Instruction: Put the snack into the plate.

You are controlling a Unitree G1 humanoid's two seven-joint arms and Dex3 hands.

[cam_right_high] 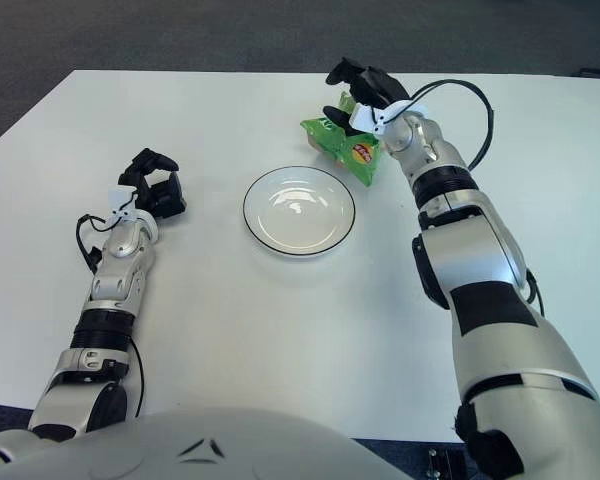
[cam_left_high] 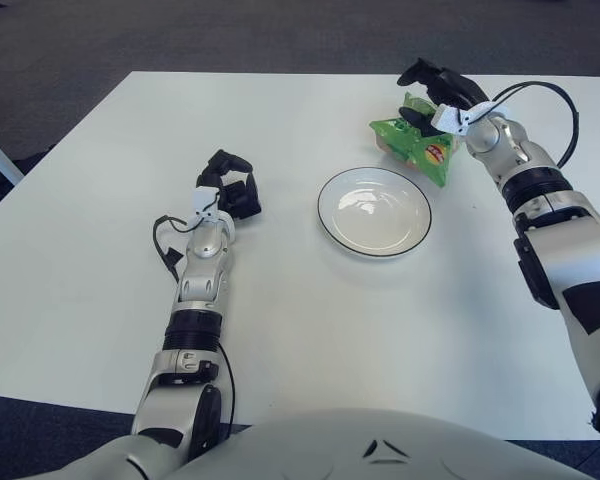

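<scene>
My right hand is over the green snack bag, fingers spread round its top, not pinching yet. Bag's on the desk just behind the plate. Prob light, soft, crinkly & slippy, so I'd grab the top edge. Left hand idle w/ fingers curled.

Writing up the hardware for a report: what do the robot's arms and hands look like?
Both arms are silver-grey metal with black joint bands and black panels. The left hand and right hand have black fingers on white wrist mounts. A black cable loops beside each wrist.
</scene>
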